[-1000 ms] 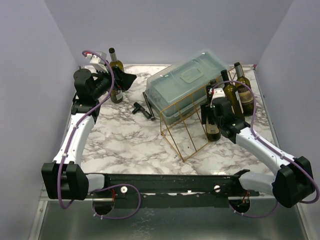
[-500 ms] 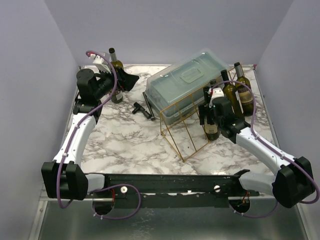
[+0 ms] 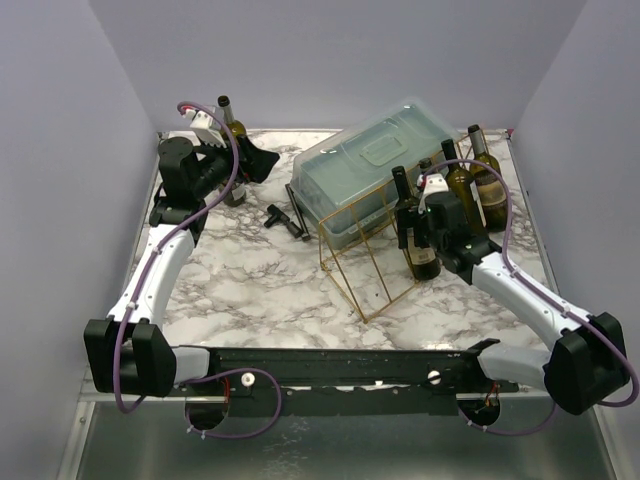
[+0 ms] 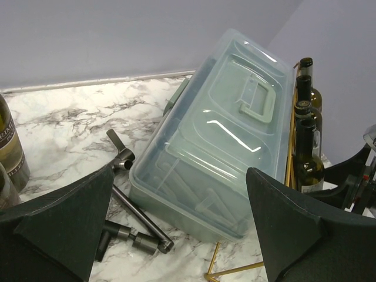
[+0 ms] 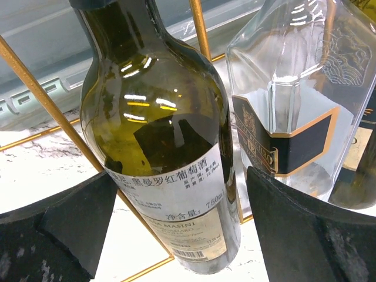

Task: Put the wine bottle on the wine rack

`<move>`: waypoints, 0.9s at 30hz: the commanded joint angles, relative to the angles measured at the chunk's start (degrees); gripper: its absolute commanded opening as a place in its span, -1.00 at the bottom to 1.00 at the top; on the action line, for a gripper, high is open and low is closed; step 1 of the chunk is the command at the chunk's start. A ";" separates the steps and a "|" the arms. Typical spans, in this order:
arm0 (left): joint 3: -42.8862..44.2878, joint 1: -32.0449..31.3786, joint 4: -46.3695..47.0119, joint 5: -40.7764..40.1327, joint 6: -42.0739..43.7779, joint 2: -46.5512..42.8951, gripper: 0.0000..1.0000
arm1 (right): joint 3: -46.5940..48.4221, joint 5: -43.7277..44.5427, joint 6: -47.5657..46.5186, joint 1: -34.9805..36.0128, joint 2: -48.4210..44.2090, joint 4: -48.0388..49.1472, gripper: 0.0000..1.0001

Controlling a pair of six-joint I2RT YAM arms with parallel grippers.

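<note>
R gripper [image 5: 179, 173] has let go of wine bottle [image 5: 158, 129], label "MASINI 750ml", on wine rack [image 5: 200, 32]; L gripper [image 4: 179, 170] spread.

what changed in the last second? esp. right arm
The right gripper opened and let go of the dark green glass wine bottle. The bottle now rests tilted on the gold wire wine rack, with the fingers apart on either side. Unchanged: left gripper open, its arm barely shifted; translucent bluish plastic box.
</note>
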 commanded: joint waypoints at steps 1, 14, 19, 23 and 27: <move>0.95 -0.57 -1.17 -2.87 1.40 -0.02 0.91 | 2.35 -5.93 2.20 0.49 -2.54 -0.79 0.89; 0.33 -0.68 -4.65 -18.59 3.02 -3.20 0.91 | -0.11 -10.47 8.23 0.48 -14.84 0.11 0.93; 2.88 -0.61 -7.51 -35.63 4.53 -0.48 0.97 | -0.43 -13.06 9.02 0.48 -15.98 1.64 0.93; 6.89 -0.40 -10.50 -41.00 5.09 2.67 0.98 | -0.75 -13.65 8.82 0.47 -16.35 2.73 0.93; 8.93 0.07 -9.67 -42.27 5.20 5.94 0.98 | -1.94 -15.55 8.79 0.52 -16.59 4.25 0.93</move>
